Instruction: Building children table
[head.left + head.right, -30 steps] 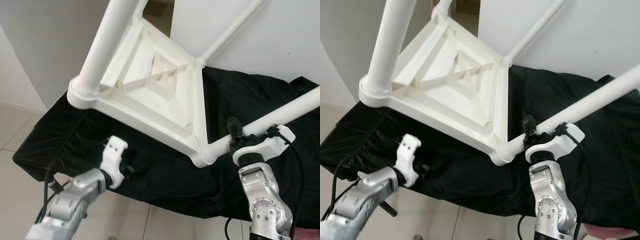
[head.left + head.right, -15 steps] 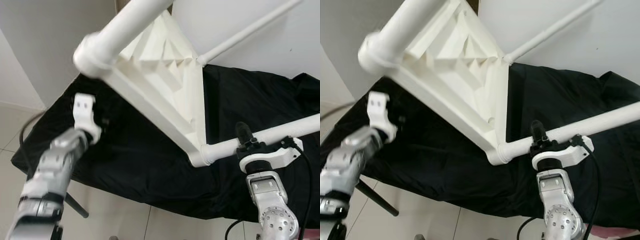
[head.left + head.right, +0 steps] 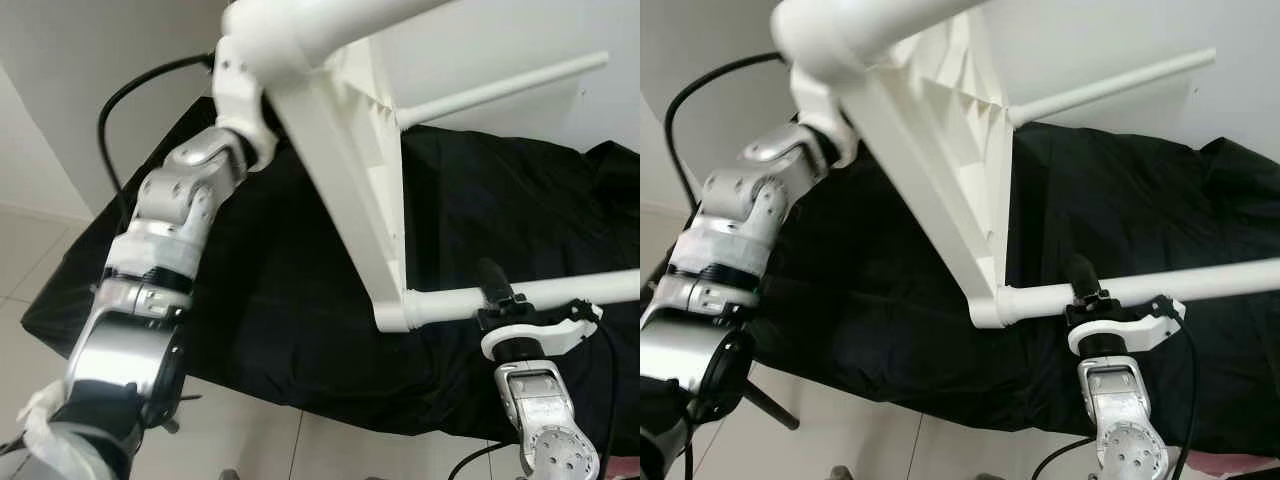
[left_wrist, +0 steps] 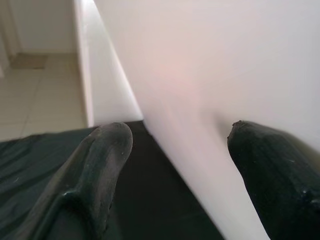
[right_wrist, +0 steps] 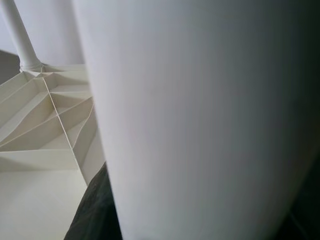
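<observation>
The white children's table [image 3: 350, 170] is being held on edge above a black-draped surface [image 3: 480, 220], its ribbed underside facing toward 3 o'clock so that the legs are projecting sideways rather than upward, an attitude that appears to suit turning the assembled piece over onto its feet. The right gripper [image 3: 492, 290], at about 5 o'clock in the head views, is clamping the lower leg [image 3: 540, 293] just beside its socket at the tabletop corner, apparently serving as the pivot that is carrying the weight. The left gripper [image 4: 175, 145], raised to about 11 o'clock, is standing with its fingers [image 4: 100, 150] spread wide on either side of the tabletop's rim, one pad close to the smooth white face; whether they are pressing on it cannot be told, so this arm is judged to be steadying or pushing the upper corner [image 3: 262, 30]. A second leg [image 3: 500, 88] is pointing toward 2 o'clock, clear of the cloth
</observation>
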Controlling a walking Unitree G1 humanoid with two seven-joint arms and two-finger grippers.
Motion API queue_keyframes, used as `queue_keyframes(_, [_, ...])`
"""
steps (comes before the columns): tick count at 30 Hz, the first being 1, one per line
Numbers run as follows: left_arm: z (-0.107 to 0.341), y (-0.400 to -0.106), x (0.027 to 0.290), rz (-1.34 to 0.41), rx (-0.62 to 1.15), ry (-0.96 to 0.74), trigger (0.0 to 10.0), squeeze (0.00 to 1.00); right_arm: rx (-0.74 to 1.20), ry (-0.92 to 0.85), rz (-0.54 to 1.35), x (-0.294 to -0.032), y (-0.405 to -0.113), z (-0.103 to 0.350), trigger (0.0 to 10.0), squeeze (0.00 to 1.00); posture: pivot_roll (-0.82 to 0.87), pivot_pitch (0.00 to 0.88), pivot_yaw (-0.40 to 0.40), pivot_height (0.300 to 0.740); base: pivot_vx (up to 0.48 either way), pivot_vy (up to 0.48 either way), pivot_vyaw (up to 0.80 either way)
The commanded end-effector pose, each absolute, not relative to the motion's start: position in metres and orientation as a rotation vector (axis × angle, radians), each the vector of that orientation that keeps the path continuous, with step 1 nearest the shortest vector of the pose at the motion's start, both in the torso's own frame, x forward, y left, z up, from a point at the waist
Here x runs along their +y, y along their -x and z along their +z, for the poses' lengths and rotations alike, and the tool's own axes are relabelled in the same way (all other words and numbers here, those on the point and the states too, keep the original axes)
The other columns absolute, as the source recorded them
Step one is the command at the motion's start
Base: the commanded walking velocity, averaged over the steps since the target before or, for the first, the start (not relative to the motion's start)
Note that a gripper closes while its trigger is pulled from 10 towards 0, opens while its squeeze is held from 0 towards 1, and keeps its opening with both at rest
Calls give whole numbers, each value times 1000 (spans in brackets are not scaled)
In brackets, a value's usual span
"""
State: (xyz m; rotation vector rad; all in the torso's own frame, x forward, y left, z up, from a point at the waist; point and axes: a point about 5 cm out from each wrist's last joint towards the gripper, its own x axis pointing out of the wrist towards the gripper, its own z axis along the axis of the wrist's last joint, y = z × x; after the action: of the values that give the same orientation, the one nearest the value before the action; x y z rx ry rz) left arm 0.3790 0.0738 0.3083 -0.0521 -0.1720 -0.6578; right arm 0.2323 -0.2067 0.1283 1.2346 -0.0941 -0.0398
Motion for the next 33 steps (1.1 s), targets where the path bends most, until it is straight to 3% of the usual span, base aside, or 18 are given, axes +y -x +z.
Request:
queue_keyframes(1, [339, -369, 47, -751, -259, 16, 10000, 0, -25, -1404, 59, -169, -234, 112, 10000, 957, -56, 29, -3, 740, 0, 0, 0])
queue_keyframes(3, [342, -368, 43, -762, -267, 3, 10000, 0, -33, -1412, 68, -169, -233, 111, 10000, 1000, -56, 29, -3, 740, 0, 0, 0])
queue_keyframes(13, [354, -368, 21, -805, -265, -22, 10000, 0, -83, -1513, 78, -179, -208, 97, 10000, 1000, -62, 35, 6, 740, 0, 0, 0])
queue_keyframes(18, [363, -368, 11, -824, -281, -46, 10000, 0, -98, -1547, 96, -183, -180, 95, 10000, 1000, -74, 45, 14, 740, 0, 0, 0])
queue_keyframes(19, [364, -367, 10, -826, -283, -45, 10000, 0, -101, -1553, 93, -184, -175, 95, 10000, 878, -79, 49, 18, 740, 0, 0, 0])
queue_keyframes(20, [365, -367, 9, -830, -287, -53, 10000, 0, -114, -1571, 101, -185, -170, 95, 10000, 396, -79, 49, 18, 740, 0, 0, 0])
queue_keyframes(21, [366, -367, 7, -831, -291, -60, 10000, 0, -123, -1592, 106, -186, -163, 96, 10000, 0, -84, 51, 24, 740, 0, 0, 0])
queue_keyframes(33, [375, -367, 2, -852, -307, -80, 10000, 0, -120, -1661, 77, -190, -127, 88, 10000, 0, -91, 69, 48, 740, 0, 0, 0])
